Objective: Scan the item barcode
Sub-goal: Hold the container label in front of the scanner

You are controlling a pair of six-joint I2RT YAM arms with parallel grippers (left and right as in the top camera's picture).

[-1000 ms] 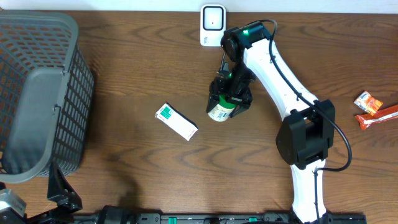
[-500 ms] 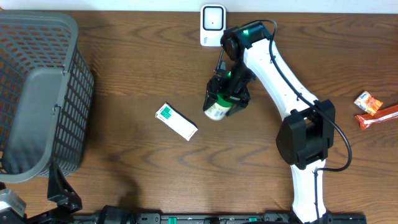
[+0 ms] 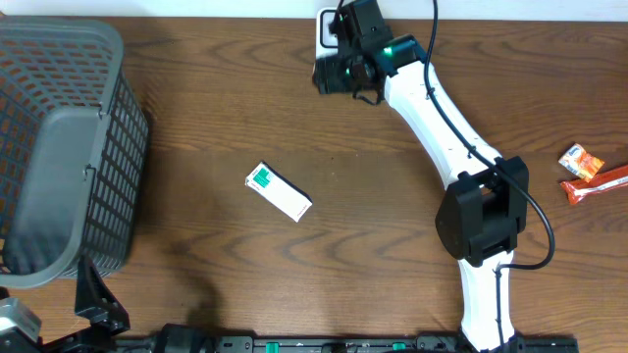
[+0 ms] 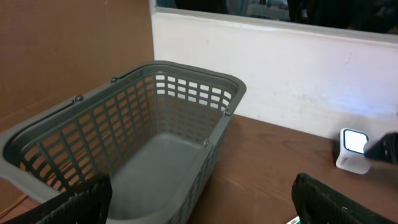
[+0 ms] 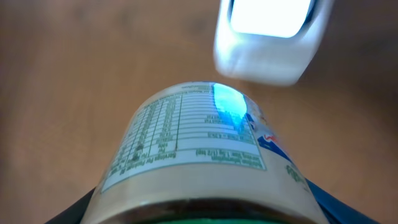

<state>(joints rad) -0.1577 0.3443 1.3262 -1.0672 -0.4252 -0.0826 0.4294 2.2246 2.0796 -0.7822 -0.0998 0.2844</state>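
While we read the table from the left, we meet first the grey basket [image 3: 59, 147], which plays no part in the step in hand. Our left gripper [image 4: 200, 202] is held high beside it, with its fingers wide apart and nothing between them. Toward the middle, a small white and green box [image 3: 279, 191] lies flat on the wood, well apart from both arms.

Further right, at the far edge, our right gripper [image 3: 345, 69] is clamped on the bottle [image 5: 199, 149] and holds it off the table, just in front of the scanner [image 5: 268, 40]. From the right wrist we see that the bottle's long axis runs out from the jaws toward the scanner. Its far end sits just below and a little left of the lit window. A blue glow falls on the label's nutrition panel near that end. We see no barcode on the side that faces the camera, so we cannot tell where it sits. We judge that the next move is a roll of the bottle about its long axis, made by the right arm alone. At the far right, two orange snack packets [image 3: 587, 169] lie untouched.
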